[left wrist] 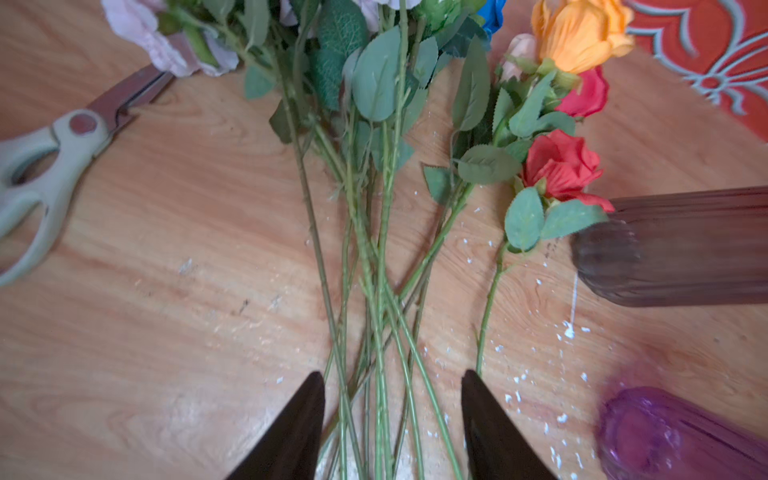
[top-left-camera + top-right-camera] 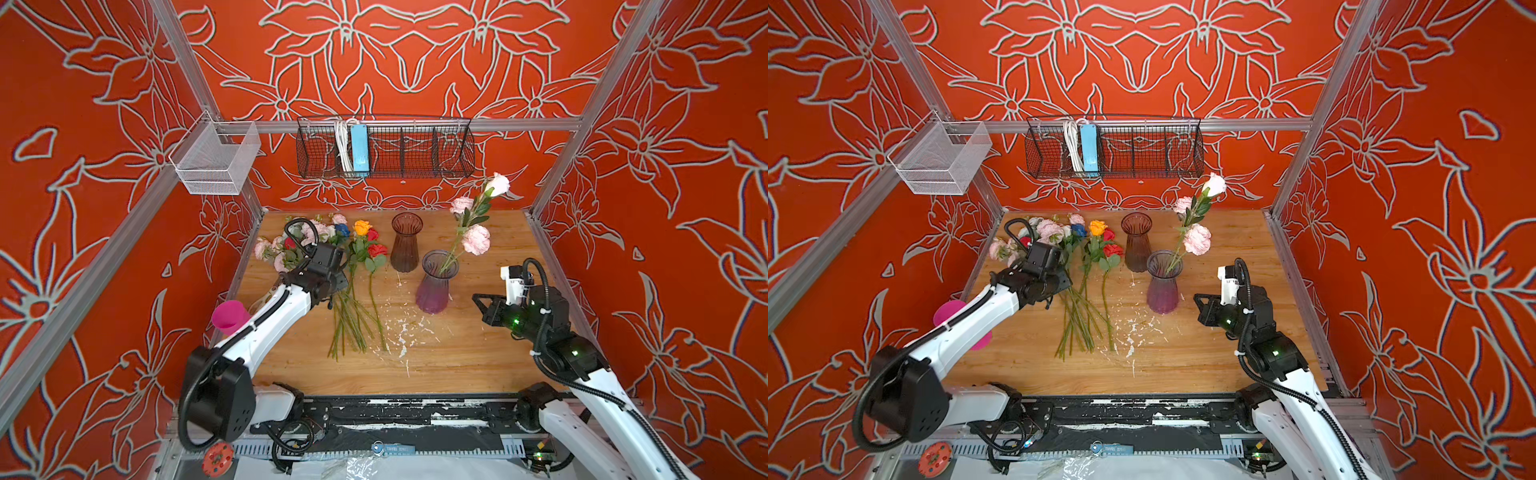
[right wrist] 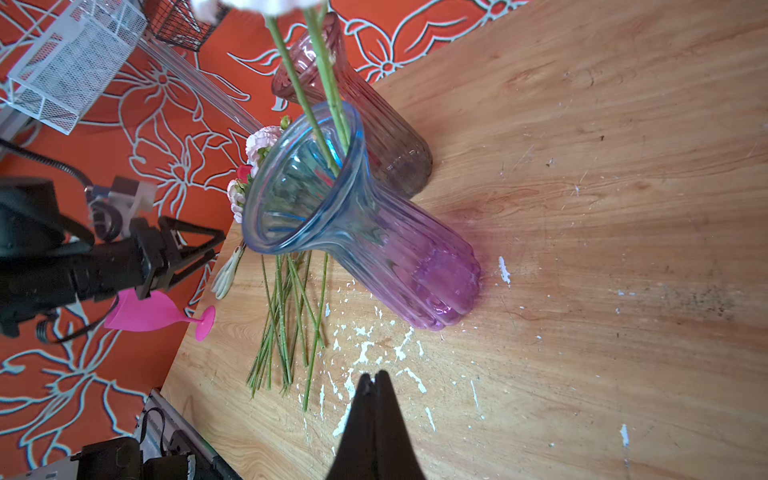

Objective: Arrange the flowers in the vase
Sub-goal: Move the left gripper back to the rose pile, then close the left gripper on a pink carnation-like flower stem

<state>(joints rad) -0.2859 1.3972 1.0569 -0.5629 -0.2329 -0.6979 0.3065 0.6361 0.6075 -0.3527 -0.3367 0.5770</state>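
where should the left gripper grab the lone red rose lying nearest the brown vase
I'd take the red rose by its bare lower stem, coming straight down with jaws across it. There it lies flat, clear of the crossed bunch, while its leafy top crowds the brown vase.

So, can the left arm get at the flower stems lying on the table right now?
Probably yes. The left gripper hangs open over the flower stems, with nothing between them; the scissors and the brown vase sit off to the sides.
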